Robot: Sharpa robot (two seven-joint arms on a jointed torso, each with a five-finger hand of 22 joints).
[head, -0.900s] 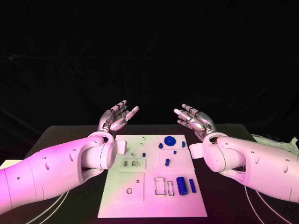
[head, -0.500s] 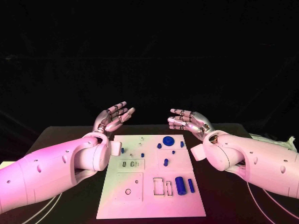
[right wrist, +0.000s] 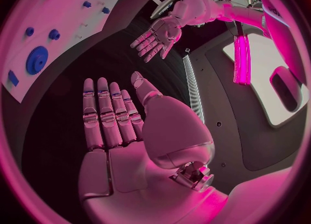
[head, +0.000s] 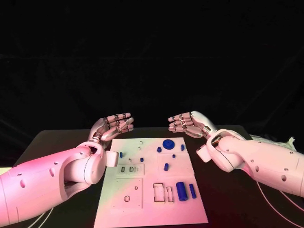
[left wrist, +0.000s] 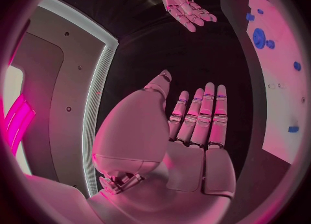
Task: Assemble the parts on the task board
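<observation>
The task board (head: 152, 190) lies flat in the middle of the black tabletop (head: 49, 142), between the two arms. Near its front edge a blue cylinder (head: 181, 191) lies beside a thinner blue rod (head: 192, 191), just next to two rectangular slots. Farther back sit a small blue peg (head: 166, 166) and, near the far edge, a round blue disc (head: 168, 144). Beyond the board's far corners, the left hand (head: 114, 126) and the right hand (head: 187, 123) hover above the tabletop, palms facing each other, fingers loosely curled, holding nothing and well apart.
</observation>
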